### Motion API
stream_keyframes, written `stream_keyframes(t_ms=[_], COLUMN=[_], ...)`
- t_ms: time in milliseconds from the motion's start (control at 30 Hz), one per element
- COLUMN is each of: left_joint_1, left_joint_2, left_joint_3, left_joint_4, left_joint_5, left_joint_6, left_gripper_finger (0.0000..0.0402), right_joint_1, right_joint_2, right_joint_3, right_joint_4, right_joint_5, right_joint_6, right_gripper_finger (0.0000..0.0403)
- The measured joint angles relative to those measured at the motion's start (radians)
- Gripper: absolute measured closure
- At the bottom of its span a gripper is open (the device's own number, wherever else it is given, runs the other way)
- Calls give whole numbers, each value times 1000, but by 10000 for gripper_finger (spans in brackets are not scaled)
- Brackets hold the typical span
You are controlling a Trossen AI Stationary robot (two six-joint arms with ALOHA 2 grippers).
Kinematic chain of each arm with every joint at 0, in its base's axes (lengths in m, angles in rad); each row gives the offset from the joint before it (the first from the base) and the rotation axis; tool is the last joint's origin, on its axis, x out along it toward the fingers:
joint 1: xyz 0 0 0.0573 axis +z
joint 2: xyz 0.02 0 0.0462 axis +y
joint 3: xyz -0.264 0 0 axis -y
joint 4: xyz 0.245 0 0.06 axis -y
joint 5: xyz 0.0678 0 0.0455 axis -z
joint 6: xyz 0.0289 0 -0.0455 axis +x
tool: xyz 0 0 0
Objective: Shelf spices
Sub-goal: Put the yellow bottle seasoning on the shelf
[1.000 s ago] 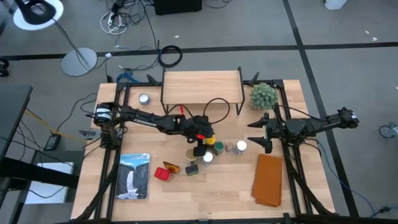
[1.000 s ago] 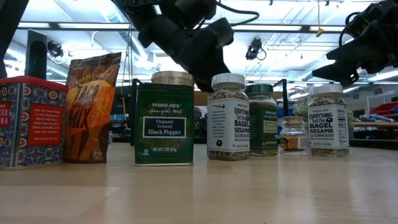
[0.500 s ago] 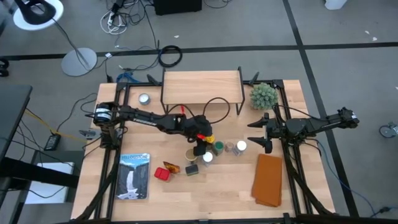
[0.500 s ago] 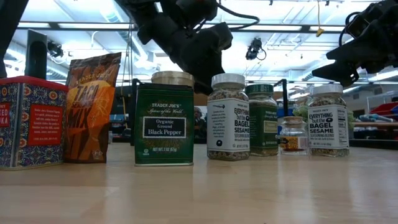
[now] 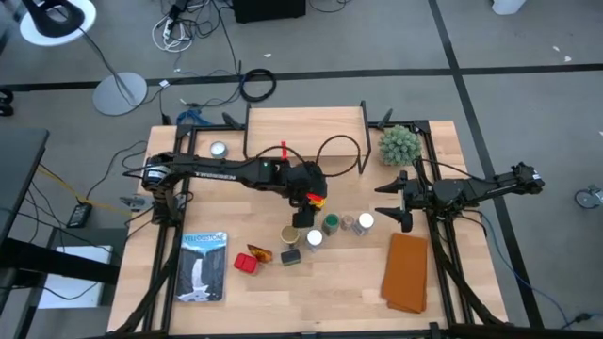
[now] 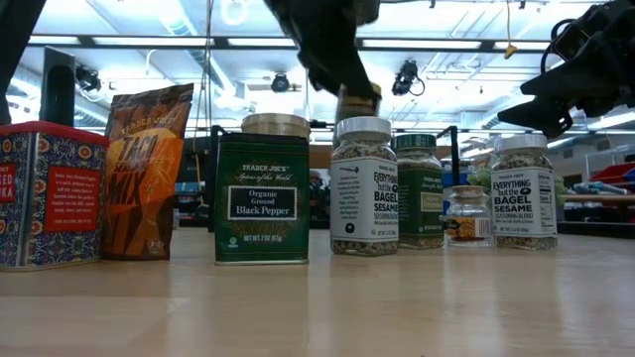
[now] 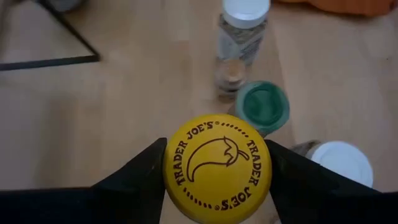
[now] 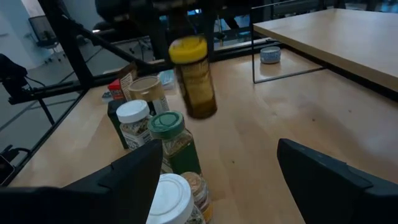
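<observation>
Held spice: I count one yellow-lidded jar (image 7: 217,168), lifted clear of the table in my left gripper (image 5: 312,198), above the cluster of spices and in front of the shelf (image 5: 305,129).
Left gripper grip: both fingers (image 7: 134,177) pressed against opposite sides of the yellow lid, closed on it.
Left arm pose: stretched across from the left table edge toward mid-table, the jar hanging upright below it in the right wrist view.
Spices on the table, by my count: two white-lidded jars (image 5: 315,238) and (image 5: 366,221); one green-lidded jar (image 5: 331,224); one small clear jar (image 5: 348,223) between green and white; one tan-lidded round jar (image 5: 289,234); one dark box (image 5: 291,256); one orange packet (image 5: 258,252); one red tin (image 5: 245,264).
Shelf: one, at the far side of the table, nothing on its top board.
Right gripper (image 5: 398,200): fingers spread apart, holding nothing, parked at the right of the spices.
Other items: one green plant (image 5: 399,144), one round silver tin (image 5: 219,149), one book (image 5: 203,266), one brown cloth (image 5: 408,272).
</observation>
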State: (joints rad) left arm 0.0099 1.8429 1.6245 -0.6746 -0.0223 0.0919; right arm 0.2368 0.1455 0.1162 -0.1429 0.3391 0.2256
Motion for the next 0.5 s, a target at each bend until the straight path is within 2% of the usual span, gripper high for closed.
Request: stream_keyframes(t_ms=[100, 233, 500], left_joint_1=[10, 47, 218], left_joint_2=[-29, -138, -326], left_joint_3=[44, 56, 57], left_joint_4=[-49, -68, -161], left_joint_5=[-10, -12, -59], left_joint_6=[7, 5, -10], left_gripper_finger=[175, 175, 175], right_joint_1=[0, 0, 0], right_joint_2=[0, 0, 0], right_joint_3=[0, 0, 0], right_joint_4=[0, 0, 14], right_joint_5=[0, 0, 0], right_joint_6=[0, 0, 0], right_gripper_finger=[85, 85, 85])
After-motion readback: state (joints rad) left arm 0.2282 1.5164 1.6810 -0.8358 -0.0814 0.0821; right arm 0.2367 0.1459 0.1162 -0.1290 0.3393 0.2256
